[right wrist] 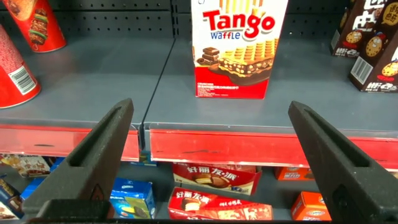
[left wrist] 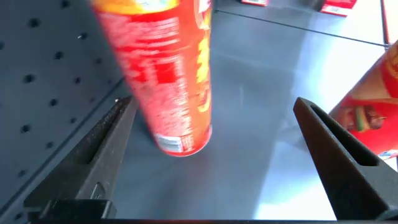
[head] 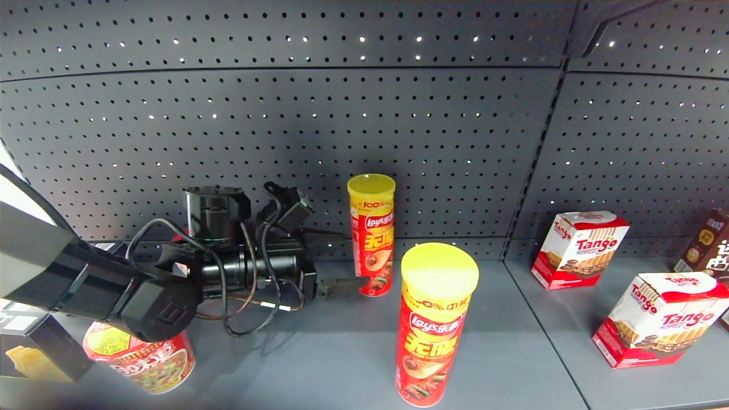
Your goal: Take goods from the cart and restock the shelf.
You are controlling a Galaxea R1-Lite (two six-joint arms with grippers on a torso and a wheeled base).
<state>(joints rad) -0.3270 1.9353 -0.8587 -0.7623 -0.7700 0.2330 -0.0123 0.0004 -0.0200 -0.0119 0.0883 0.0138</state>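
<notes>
A tall red chip can with a yellow lid (head: 372,233) stands upright near the pegboard at the back of the grey shelf (head: 319,353). My left gripper (head: 353,257) is open and level with the can's lower half, its fingertips at the can's side. In the left wrist view the can (left wrist: 168,68) stands by the tips of the spread left gripper (left wrist: 214,104), closer to the pegboard-side finger, with a gap on the other side. A second, similar can (head: 435,324) stands nearer the front. My right gripper (right wrist: 211,107) is open and holds nothing, facing the shelf edge.
Two wafer boxes (head: 578,247) (head: 660,319) and a brown box (head: 703,242) stand on the right section. A cup noodle (head: 139,356) and a dark box (head: 34,347) sit under my left arm. The lower shelf holds more boxed goods (right wrist: 214,186).
</notes>
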